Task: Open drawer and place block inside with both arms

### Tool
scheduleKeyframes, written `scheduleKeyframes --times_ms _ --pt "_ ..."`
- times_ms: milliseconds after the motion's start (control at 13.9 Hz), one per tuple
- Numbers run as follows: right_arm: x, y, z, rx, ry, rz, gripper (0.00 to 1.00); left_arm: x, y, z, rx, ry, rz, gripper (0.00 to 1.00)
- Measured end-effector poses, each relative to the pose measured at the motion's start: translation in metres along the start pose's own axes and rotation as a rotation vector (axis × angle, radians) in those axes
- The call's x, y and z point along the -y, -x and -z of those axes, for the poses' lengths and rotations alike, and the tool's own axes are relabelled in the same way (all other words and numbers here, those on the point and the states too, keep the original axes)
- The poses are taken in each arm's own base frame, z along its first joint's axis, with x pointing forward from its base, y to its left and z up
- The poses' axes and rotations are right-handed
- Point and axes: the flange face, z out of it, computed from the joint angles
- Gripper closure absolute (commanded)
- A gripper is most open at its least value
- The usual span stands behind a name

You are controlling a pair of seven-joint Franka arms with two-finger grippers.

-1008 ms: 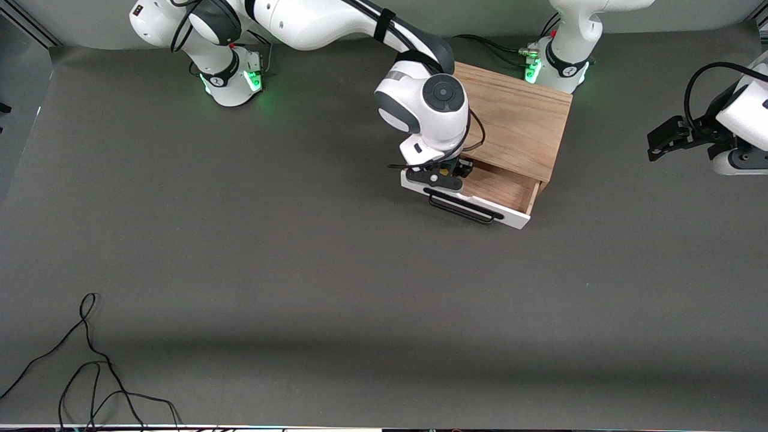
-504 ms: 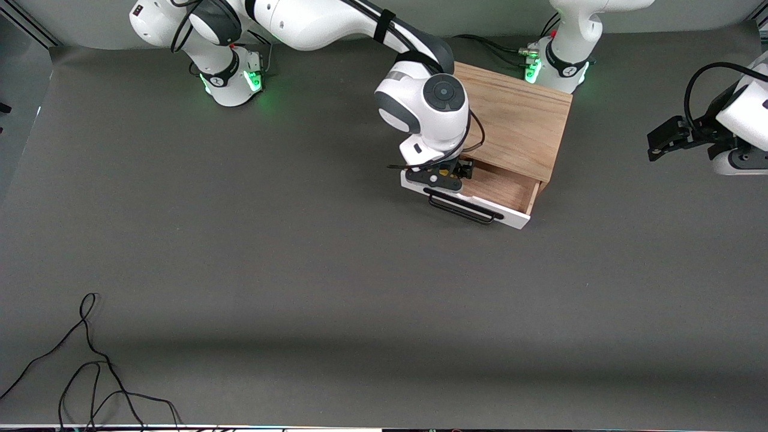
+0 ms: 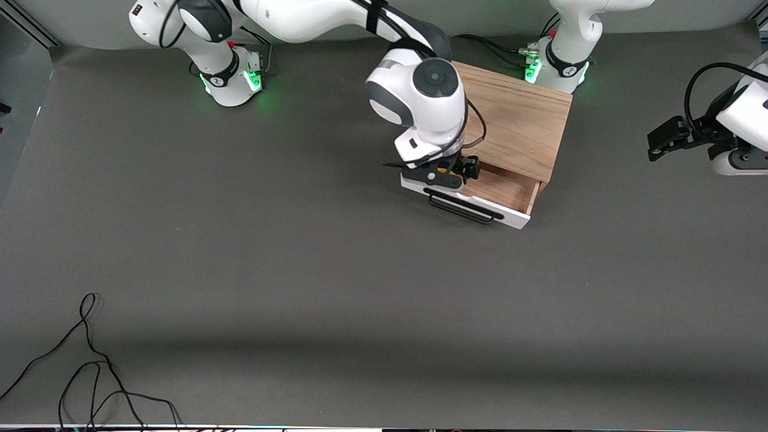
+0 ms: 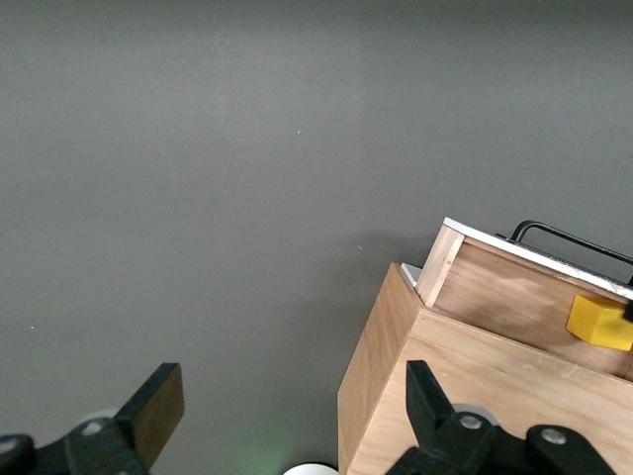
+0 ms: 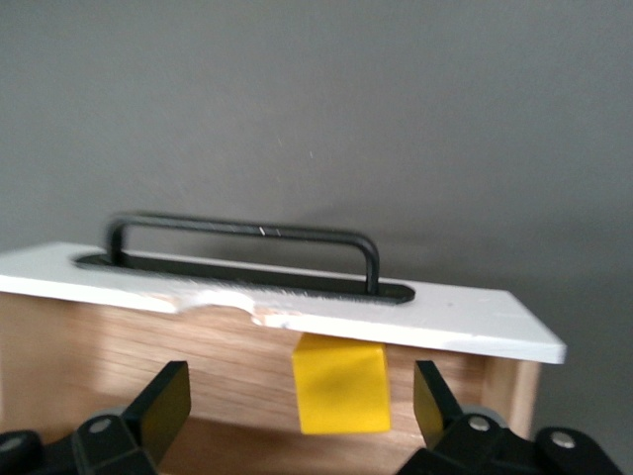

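Arms (image 3: 312, 21): glossy white shells, dark grey joint sections, black cables strapped along the links. Bases (image 3: 231, 75) glow green. Black fingers (image 5: 158, 401) show small silver screws.

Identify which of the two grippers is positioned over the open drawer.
The right gripper: it hangs open over the drawer, the yellow block lying in the drawer below its fingers. The left gripper waits open off toward the left arm's end of the table.
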Motion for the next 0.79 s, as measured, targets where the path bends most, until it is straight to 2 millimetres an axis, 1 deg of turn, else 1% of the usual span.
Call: scheduleKeyframes --times_ms 144,216,288,360,504,648,792 --pt "-0.009 -0.023 0.050 -0.020 -0.040 -0.031 0.00 0.000 0.000 0.000 0.000 0.000 0.000 0.00" --pt "-0.017 -0.037 0.073 -0.027 -0.042 -0.052 0.00 0.001 0.000 0.000 0.000 0.000 0.001 0.00" --pt "-0.030 -0.055 0.094 -0.031 -0.036 -0.075 0.00 0.001 0.000 0.000 0.000 0.000 0.001 0.00" --pt "-0.046 -0.077 0.113 -0.038 -0.031 -0.086 0.00 0.001 0.000 0.000 0.000 0.000 0.002 0.00" --pt "-0.092 -0.135 0.152 -0.045 -0.038 -0.098 0.00 0.001 0.000 0.000 0.000 0.000 0.003 0.00" --pt "-0.149 -0.187 0.189 -0.032 -0.032 -0.095 0.00 0.002 0.000 0.000 0.000 0.000 0.003 0.00" --pt "-0.213 -0.231 0.223 -0.046 -0.031 -0.044 0.00 0.002 0.000 0.000 0.001 0.000 0.004 0.00"
